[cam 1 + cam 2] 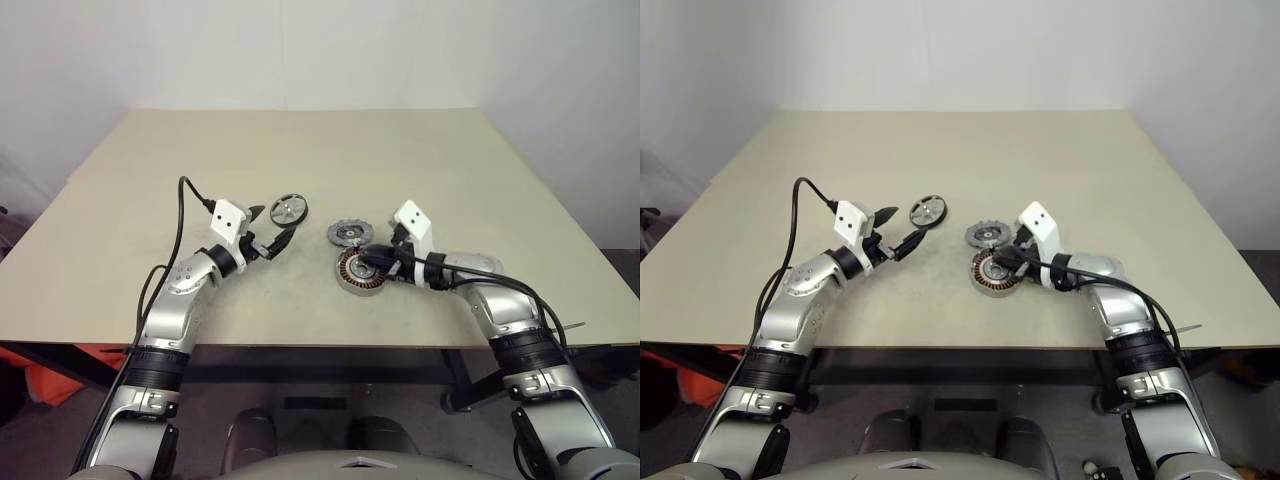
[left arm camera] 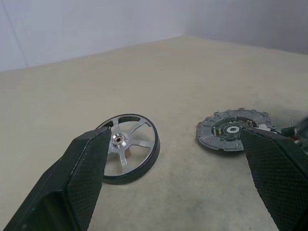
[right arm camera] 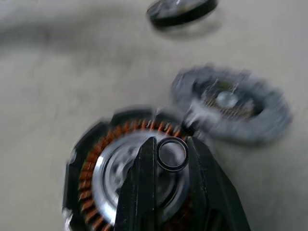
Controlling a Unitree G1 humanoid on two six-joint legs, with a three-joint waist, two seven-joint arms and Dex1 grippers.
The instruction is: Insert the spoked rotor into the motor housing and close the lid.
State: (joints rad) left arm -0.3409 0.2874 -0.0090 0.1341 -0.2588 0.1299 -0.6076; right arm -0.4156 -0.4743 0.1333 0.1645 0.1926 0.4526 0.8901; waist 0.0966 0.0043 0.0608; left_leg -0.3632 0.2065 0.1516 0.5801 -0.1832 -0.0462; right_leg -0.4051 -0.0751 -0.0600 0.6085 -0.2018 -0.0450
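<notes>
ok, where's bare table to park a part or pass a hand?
Free: the far half of the table beyond the spoked rotor, and both outer sides. Crowded: mid-table, where the lid sits close behind the motor housing with the right gripper over it, the left gripper by the rotor.

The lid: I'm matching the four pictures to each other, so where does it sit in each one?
Left eye view: lid centre, just behind the motor housing.
Right eye view: centre, same spot.
Left wrist view: right of middle.
Right wrist view: upper right, blurred.
Shared landmark: the spoked rotor, to the lid's left in the eye views.
</notes>
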